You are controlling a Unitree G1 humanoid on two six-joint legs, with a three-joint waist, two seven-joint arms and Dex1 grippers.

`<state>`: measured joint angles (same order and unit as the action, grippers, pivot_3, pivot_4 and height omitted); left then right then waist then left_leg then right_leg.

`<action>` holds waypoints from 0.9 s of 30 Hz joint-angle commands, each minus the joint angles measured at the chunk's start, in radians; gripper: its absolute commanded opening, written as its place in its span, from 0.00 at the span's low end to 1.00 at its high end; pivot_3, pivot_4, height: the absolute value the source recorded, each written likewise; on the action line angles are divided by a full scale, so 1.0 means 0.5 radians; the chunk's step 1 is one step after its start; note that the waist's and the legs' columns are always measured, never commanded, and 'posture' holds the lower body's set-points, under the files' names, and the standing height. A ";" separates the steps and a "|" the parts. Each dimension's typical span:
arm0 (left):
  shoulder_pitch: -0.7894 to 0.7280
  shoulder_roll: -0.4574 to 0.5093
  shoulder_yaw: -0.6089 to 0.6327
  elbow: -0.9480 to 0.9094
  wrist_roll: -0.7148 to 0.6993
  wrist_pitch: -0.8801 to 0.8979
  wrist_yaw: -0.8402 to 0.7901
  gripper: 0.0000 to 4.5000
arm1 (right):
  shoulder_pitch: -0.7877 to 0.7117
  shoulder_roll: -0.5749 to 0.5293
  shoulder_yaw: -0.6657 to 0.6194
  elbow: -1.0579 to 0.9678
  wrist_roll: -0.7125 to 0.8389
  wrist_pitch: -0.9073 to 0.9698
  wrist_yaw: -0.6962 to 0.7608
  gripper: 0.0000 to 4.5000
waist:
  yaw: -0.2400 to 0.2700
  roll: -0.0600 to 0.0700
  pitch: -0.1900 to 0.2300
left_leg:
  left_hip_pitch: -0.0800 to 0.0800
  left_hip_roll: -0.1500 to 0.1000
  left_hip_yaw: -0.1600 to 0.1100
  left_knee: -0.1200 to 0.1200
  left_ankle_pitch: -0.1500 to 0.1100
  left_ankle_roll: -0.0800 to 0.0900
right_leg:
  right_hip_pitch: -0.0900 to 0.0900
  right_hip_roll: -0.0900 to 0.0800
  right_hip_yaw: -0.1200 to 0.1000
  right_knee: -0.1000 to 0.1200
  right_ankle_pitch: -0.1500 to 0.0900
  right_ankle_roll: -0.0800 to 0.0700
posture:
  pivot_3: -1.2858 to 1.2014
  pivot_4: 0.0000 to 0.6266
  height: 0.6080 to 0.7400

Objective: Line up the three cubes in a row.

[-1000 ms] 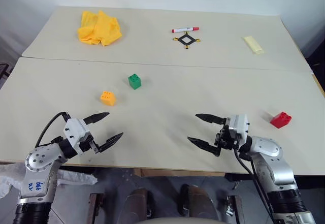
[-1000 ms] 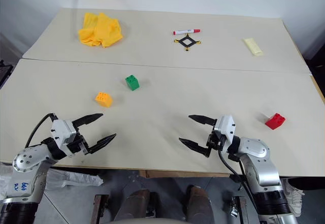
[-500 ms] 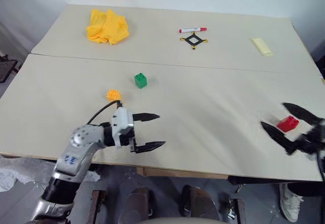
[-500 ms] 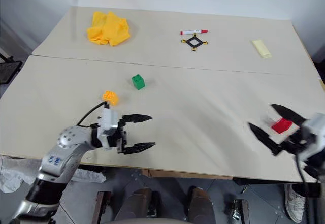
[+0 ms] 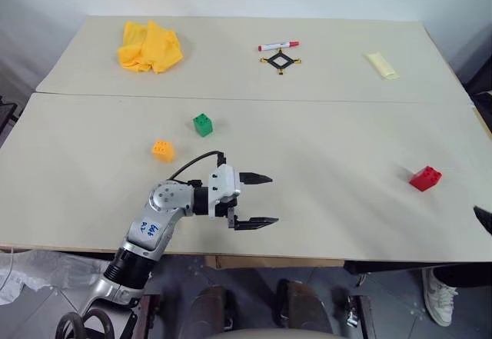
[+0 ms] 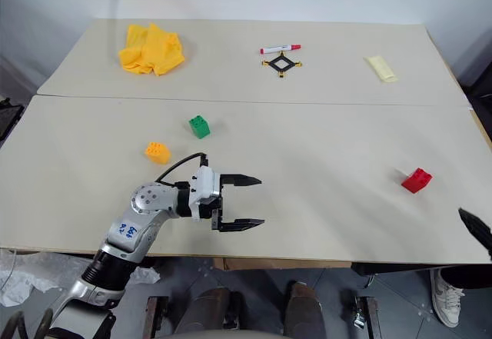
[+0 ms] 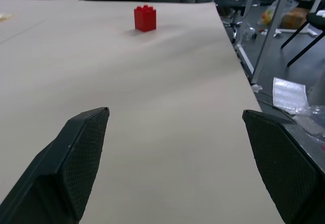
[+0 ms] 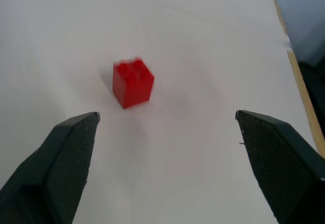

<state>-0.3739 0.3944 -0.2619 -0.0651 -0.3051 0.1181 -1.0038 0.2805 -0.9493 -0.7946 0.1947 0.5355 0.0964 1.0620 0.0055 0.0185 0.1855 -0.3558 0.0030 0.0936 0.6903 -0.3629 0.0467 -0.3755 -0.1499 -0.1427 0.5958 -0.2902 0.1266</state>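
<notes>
Three cubes sit apart on the beige table (image 5: 323, 139): the green cube (image 5: 203, 124) left of centre, the orange-yellow cube (image 5: 162, 150) just nearer and to its left, and the red cube (image 5: 425, 177) far to the right. My left gripper (image 5: 270, 199) hovers open and empty near the front middle, pointing right, toward the distant red cube (image 7: 145, 18). At the table's right front corner one finger of my right gripper (image 6: 477, 228) shows. Its wrist view shows its fingers (image 8: 71, 148) spread wide, open, with the red cube (image 8: 132, 82) a short way ahead of them, untouched.
On the far half of the table lie a crumpled yellow cloth (image 5: 149, 45), a red-capped marker (image 5: 279, 45), a small black square frame (image 5: 281, 60) and a pale yellow flat bar (image 5: 383, 65). A seam (image 5: 307, 101) runs across the table. The table's right edge (image 8: 299, 92) is close to the red cube.
My left gripper has swung right, from the front left to the front middle. My right gripper has swept far right to the table's corner, near the red cube. The cubes have not moved.
</notes>
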 commanded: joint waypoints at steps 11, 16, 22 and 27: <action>0.064 0.017 0.135 -0.058 -0.083 0.003 -0.036 1.00 | -1.163 -0.400 1.056 1.021 -0.589 0.011 0.389 1.00 | 0.037 -0.001 0.003 | -0.006 -0.001 -0.002 0.001 0.000 0.001 | 0.000 0.001 0.003 -0.004 0.002 0.003 | 0.52 0.24 1.00; 0.091 0.033 0.161 -0.073 -0.075 0.002 -0.021 1.00 | -1.464 -0.344 1.255 1.284 -0.725 -0.058 0.445 1.00 | 0.034 -0.001 0.003 | -0.012 -0.002 -0.004 0.003 0.000 0.001 | -0.001 0.001 -0.013 -0.006 0.002 0.004 | 0.52 0.24 1.00; 0.102 0.048 0.182 -0.067 -0.063 -0.011 -0.005 1.00 | -1.681 -0.303 1.339 1.510 -0.807 -0.189 0.461 0.71 | 0.030 -0.001 0.003 | -0.012 -0.001 -0.005 0.004 0.000 0.001 | -0.001 0.001 -0.014 -0.005 0.002 0.004 | 0.52 0.24 1.00; 0.116 0.072 0.218 -0.052 -0.056 -0.021 0.005 1.00 | -1.779 -0.279 1.365 1.556 -0.810 -0.254 0.564 0.35 | 0.032 -0.001 0.003 | -0.015 -0.001 -0.007 0.006 0.000 0.001 | -0.001 0.001 -0.017 -0.006 0.002 0.004 | 0.52 0.24 1.00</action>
<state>-0.3261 0.4204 -0.1725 -0.0678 -0.3311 0.1241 -1.0042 -0.5848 -1.0876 -0.1034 0.9731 0.1210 -0.0133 1.3149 0.0217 0.0181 0.1868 -0.3639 0.0025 0.0895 0.6938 -0.3629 0.0474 -0.3762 -0.1496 -0.1517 0.5929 -0.2890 0.1286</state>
